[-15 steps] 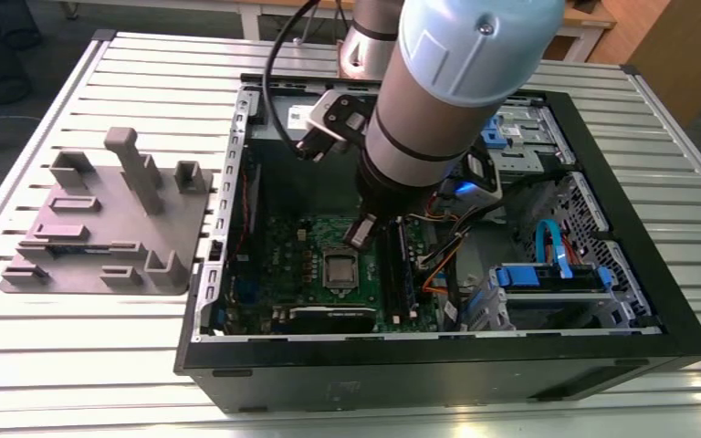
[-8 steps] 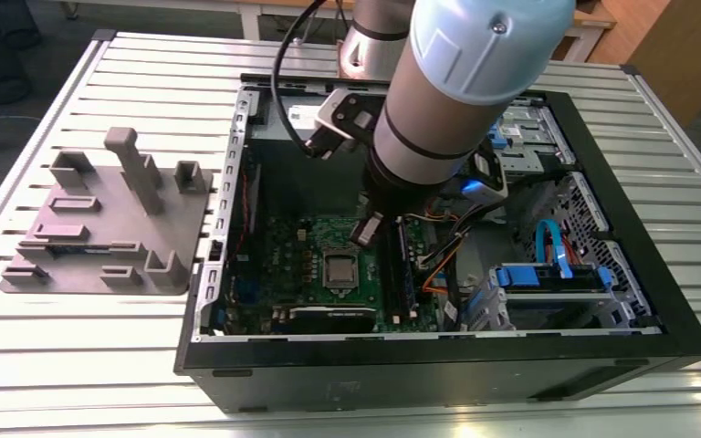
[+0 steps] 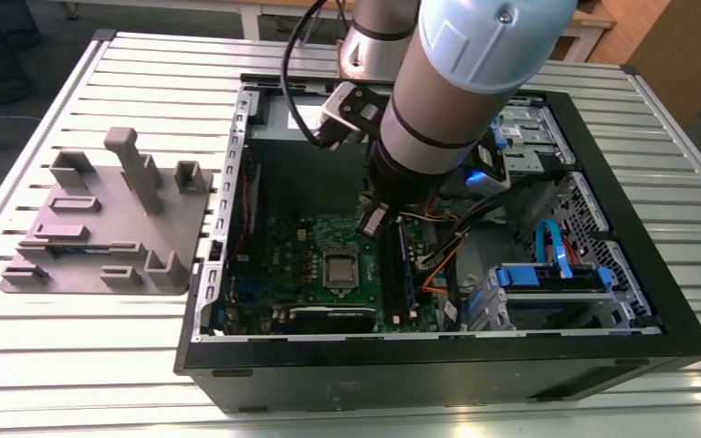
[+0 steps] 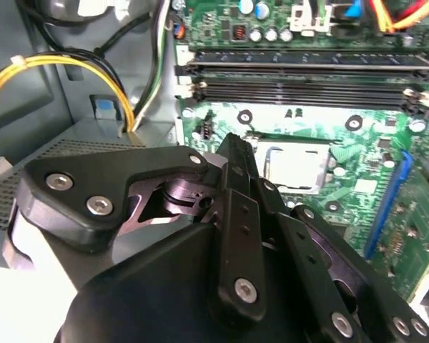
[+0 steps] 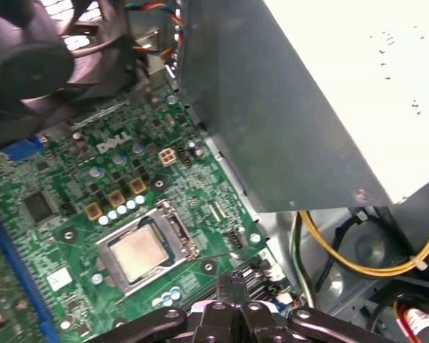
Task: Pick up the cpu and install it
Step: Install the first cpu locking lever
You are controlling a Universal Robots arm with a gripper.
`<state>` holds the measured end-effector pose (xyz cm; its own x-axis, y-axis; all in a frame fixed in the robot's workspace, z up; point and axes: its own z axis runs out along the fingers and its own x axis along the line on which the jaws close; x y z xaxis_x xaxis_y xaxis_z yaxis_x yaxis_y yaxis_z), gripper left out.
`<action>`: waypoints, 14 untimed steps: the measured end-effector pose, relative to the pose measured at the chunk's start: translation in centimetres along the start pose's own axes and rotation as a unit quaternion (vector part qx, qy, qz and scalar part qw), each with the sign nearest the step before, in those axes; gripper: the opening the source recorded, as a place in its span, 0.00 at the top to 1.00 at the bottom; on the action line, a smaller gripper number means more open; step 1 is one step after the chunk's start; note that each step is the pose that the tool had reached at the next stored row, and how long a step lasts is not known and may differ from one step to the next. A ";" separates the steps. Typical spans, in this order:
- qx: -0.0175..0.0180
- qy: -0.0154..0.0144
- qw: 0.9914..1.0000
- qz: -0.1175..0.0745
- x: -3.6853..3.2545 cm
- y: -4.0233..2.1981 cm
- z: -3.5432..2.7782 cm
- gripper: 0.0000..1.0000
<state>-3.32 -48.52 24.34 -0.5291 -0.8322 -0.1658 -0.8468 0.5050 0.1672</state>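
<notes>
We see the cpu point(image 5: 138, 254) lying flat in the motherboard point(image 5: 71, 214) socket, square, gripper point(image 5: 232, 286) above pressed together, empty, memory slots point(image 4: 307, 89) beside

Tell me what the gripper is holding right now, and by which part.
Nothing. The gripper is shut with nothing between its fingers, hovering above the motherboard; the cpu sits in its socket.

The exterior view looks down from high on the open computer case point(image 3: 448, 356). Both wrist views look closely down past the gripper point(image 5: 232, 282) and share the motherboard point(image 4: 357, 143) socket area.
</notes>
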 end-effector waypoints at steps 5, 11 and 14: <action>0.000 0.000 1.000 0.000 -0.84 -0.04 0.33 0.90; 0.000 0.000 1.000 0.000 -1.23 0.16 0.91 0.90; 0.000 0.000 1.000 0.000 -1.65 0.42 1.20 0.90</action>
<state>-2.88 -46.66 23.52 -0.5284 -0.8326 -0.1662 -0.8472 0.5042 0.1678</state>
